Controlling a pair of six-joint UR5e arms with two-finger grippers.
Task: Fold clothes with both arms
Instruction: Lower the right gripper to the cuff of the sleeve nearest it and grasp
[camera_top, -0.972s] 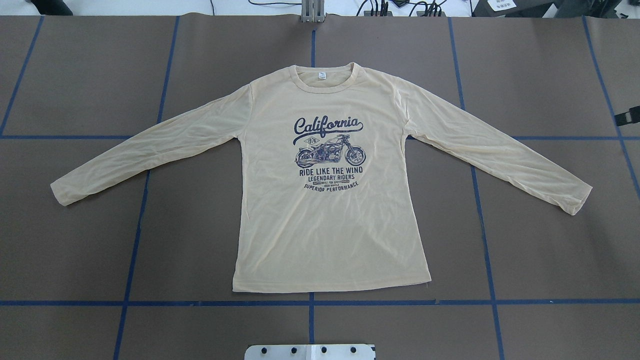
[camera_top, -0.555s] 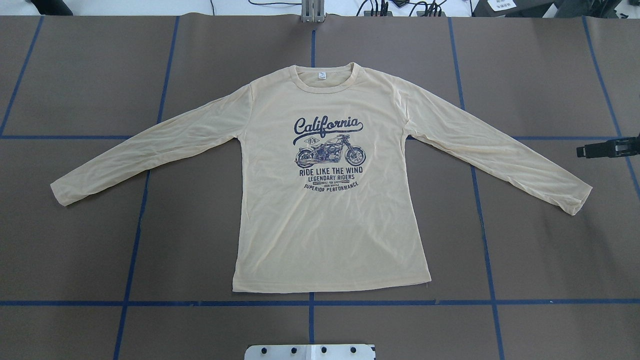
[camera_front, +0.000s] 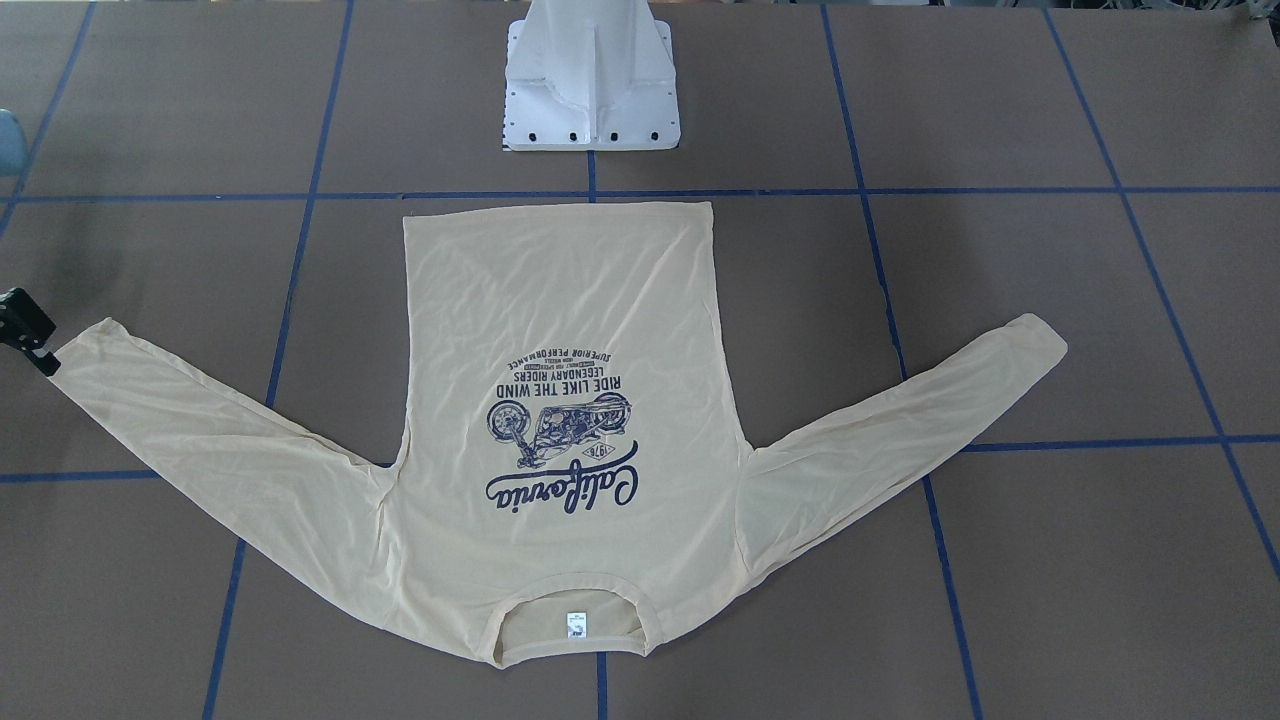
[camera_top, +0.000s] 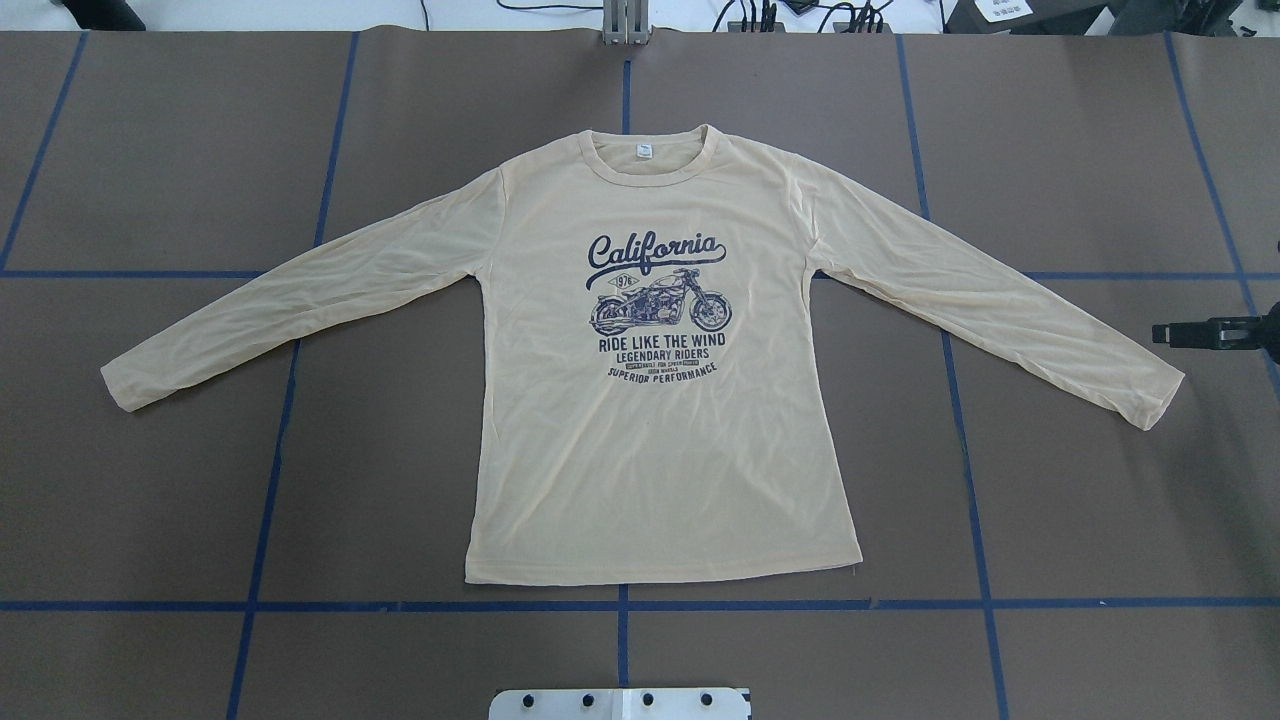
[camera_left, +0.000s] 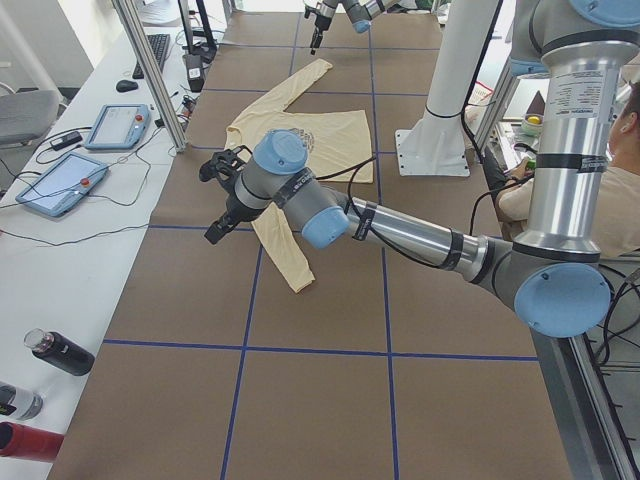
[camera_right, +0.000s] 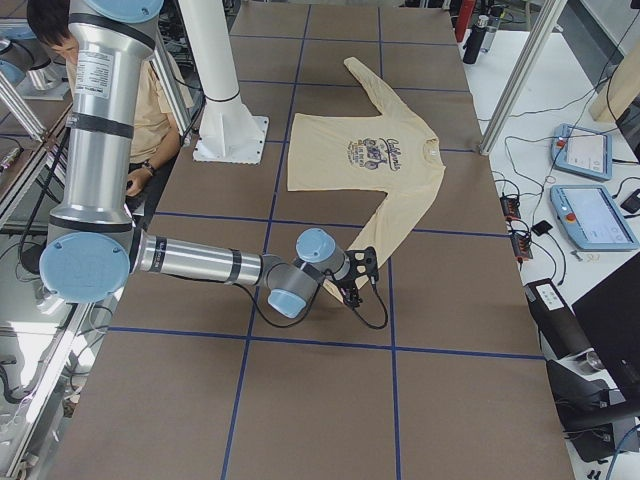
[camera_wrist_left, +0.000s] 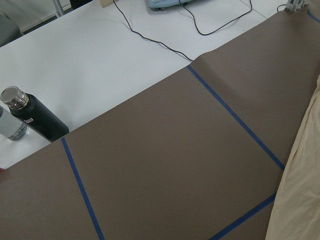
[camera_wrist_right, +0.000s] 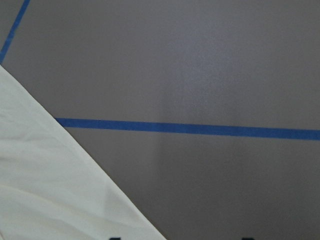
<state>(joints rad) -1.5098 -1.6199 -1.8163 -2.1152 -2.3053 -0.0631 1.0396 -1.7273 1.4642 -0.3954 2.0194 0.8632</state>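
**Shirt and arms at one moment.** The shirt lies flat and print-up at the middle of the desk. Its collar points toward the edge opposite the white pedestal. Its hem sits just short of the blue tape line in front of the white pedestal. Both sleeves slant outward toward the desk's ends, with the cuffs flat. Bare brown surface surrounds the garment on every side.

The right fingers hang just beside the right cuff, toward the desk's right end; contact cannot be told. In the right wrist view, two dark tips at the bottom edge stand well apart, so these fingers are spread wide.

The left fingers hover near the left sleeve and are seen from the side only, so their spread cannot be told.

A black bottle stands on the white bench beyond the edge opposite the pedestal.
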